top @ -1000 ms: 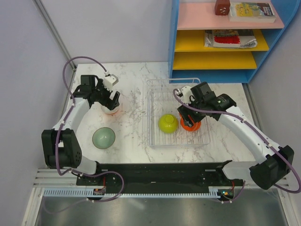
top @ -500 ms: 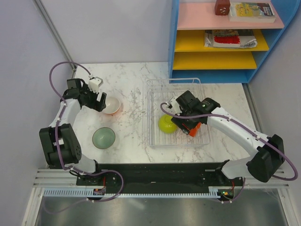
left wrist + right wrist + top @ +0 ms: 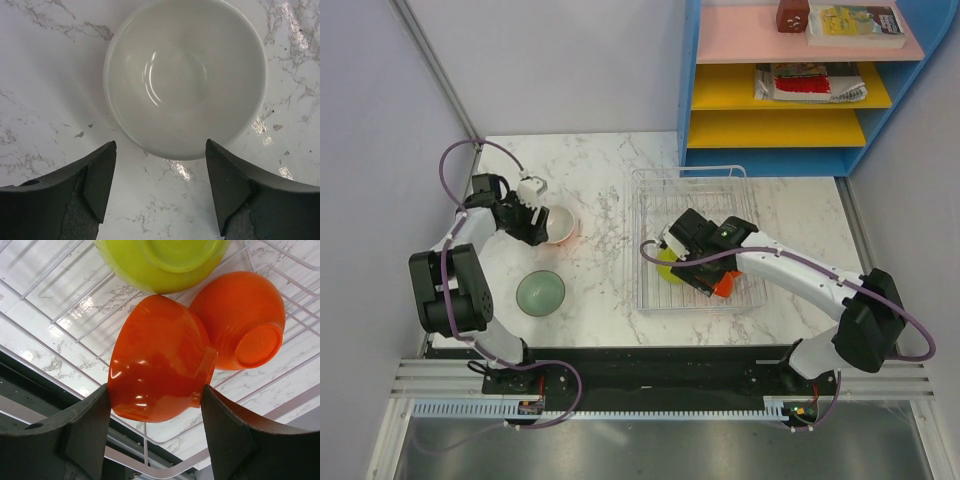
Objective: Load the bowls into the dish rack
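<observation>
- Marble worktop (image 3: 610, 170): dish rack (image 3: 692, 172) set R side.
- R end effector (image 3: 155, 405) clenched on orange bowl (image 3: 155, 365), held over rack for seating by yellow-green bowl (image 3: 160, 260).
- L end effector (image 3: 157, 165) released; white bowl (image 3: 185, 75) just ahead on worktop, ungripped.

White bowl (image 3: 185, 75): smooth glossy plastic, soft highlights inside. Orange-red bowl (image 3: 155, 365) and second orange-red bowl (image 3: 240, 320): same gloss, sharper reflections. Yellow-green bowl (image 3: 160, 265): glossy too. Dish rack (image 3: 55, 315): thin clear shiny ribs, plastic by the look. Table (image 3: 45, 65): smooth polished marble-pattern top, grey veining. Left gripper (image 3: 160, 157) fingers (image 3: 95, 185): matt black, faintly grainy.
</observation>
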Tool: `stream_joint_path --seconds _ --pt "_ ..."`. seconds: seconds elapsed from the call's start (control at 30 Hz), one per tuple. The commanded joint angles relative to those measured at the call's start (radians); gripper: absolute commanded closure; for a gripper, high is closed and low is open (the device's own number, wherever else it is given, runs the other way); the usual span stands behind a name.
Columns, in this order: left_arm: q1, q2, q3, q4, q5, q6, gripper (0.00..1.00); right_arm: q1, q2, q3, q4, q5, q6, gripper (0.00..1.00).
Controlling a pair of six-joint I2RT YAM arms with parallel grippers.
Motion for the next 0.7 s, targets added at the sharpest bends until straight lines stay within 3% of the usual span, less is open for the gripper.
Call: stream_joint_path --seconds 0.0,0.3,0.37,0.67 --pt "0.003 0.02 0.015 -0.012 0.045 0.047 0.26 0.038 0.045 0.003 0.027 0.073 -0.014 1.0" --pt "0.002 0.052 0.024 -0.017 0.054 0.047 0.61 0.113 0.122 0.019 0.031 0.135 -0.026 0.97" --pt "0.003 0.055 0.026 -0.017 0.057 0.045 0.69 0.127 0.133 0.024 0.028 0.133 -0.028 0.9" --pt "0.003 0.064 0.027 -0.017 0.074 0.036 0.87 0.161 0.161 0.049 0.002 0.085 -0.033 0.53"
